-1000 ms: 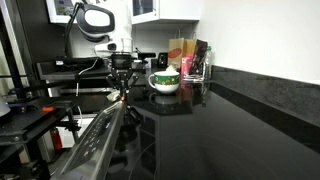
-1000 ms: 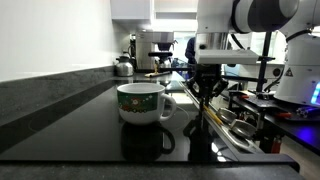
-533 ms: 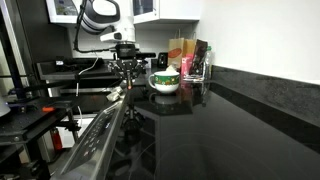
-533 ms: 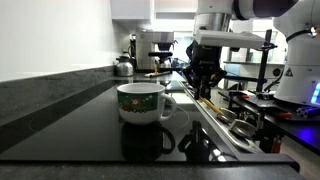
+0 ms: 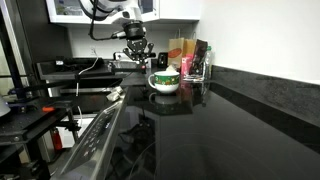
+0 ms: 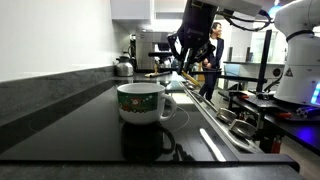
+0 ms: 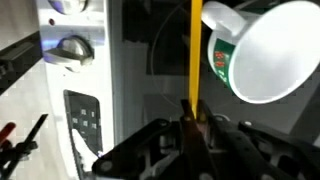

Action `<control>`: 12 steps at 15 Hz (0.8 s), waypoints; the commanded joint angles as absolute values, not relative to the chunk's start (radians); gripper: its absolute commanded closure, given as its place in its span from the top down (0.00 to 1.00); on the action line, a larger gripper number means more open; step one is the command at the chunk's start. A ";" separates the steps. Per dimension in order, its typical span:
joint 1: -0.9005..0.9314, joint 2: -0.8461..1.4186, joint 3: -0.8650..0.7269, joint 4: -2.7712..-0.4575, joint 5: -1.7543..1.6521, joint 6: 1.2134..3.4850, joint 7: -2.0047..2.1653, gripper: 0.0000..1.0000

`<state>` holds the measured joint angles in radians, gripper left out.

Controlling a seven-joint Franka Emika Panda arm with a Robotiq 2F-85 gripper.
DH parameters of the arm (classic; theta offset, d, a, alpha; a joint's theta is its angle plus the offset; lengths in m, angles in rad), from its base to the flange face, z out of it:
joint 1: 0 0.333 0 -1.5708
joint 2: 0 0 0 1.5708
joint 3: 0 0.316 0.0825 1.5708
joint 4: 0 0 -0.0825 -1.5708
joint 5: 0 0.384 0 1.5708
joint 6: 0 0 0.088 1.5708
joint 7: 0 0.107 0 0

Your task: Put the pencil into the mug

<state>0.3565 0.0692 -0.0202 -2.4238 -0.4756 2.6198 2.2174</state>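
Observation:
The mug point(image 5: 165, 83) is a squat white cup with a green band, standing on the black counter; it also shows in an exterior view point(image 6: 140, 101) and at the upper right of the wrist view point(image 7: 265, 50), open side up and empty. My gripper point(image 7: 190, 115) is shut on the thin yellow pencil point(image 7: 190, 50), which points straight out from the fingers. In both exterior views the gripper point(image 5: 135, 52) point(image 6: 190, 55) hangs in the air above counter level, beside the mug and higher than its rim.
A clear container with brown packets point(image 5: 190, 62) stands behind the mug by the wall. A kettle point(image 6: 122, 67) and a coffee machine point(image 6: 155, 48) stand at the far end. The black counter point(image 5: 230, 120) ends in a metal edge point(image 6: 215, 125) beside equipment racks.
My gripper has risen from near the counter edge to well above it and shifted toward the mug, with the pencil still in its fingers. The mug has not moved.

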 commanded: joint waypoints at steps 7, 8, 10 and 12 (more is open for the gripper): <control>0.302 0.089 0.083 -2.235 -0.941 2.386 2.620 0.03; 0.301 0.100 0.092 -2.219 -0.980 2.353 2.650 0.03; 0.288 0.100 0.104 -2.168 -0.989 2.273 2.605 0.03; 0.285 0.117 0.114 -2.133 -1.017 2.210 2.599 0.03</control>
<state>0.3078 0.0919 0.0805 -2.1954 -0.9773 2.3071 2.5990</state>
